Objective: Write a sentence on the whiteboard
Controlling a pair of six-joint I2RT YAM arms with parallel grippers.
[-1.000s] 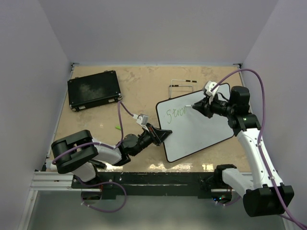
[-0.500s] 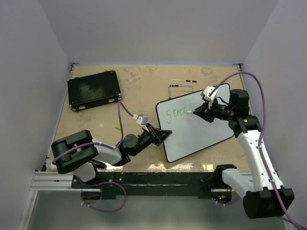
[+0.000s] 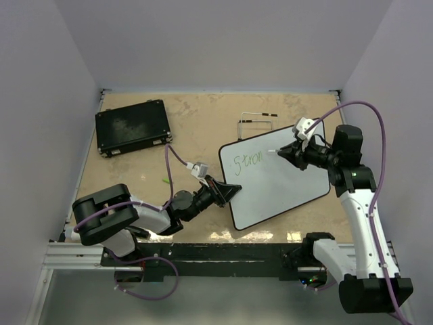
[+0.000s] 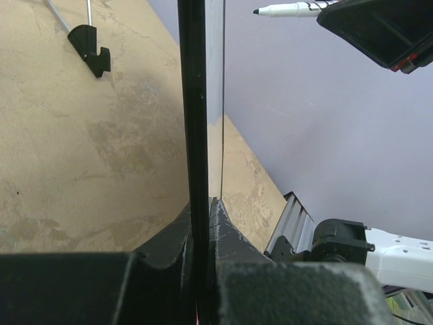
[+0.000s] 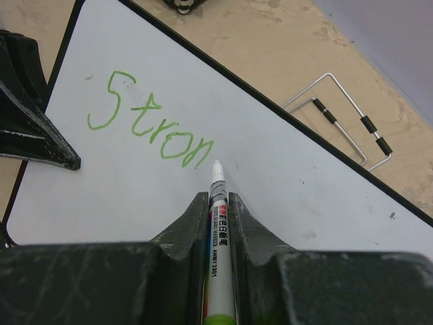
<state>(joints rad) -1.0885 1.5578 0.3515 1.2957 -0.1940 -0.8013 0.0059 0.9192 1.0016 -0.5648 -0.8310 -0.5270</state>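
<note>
Across the right of the surface [image 3: 196, 122]: pinning the whiteboard [image 3: 284, 189] by its left rim with the left claw [image 3: 226, 191], against sliding. Pinching a marker [image 5: 218, 223] in the right claw [image 3: 287, 153], tip poised just right of the sentence [image 5: 152, 128], so far "Stron", likely for the next letter.

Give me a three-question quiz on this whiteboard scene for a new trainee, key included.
1. True or false: the right pincer is shut on a marker.
2. Which green letters are written on the whiteboard?
3. Pick one: the left pincer clamps A) the whiteboard's edge, B) the black case, C) the wire stand.
Key: 1 true; 2 "Stron"; 3 A.
</note>
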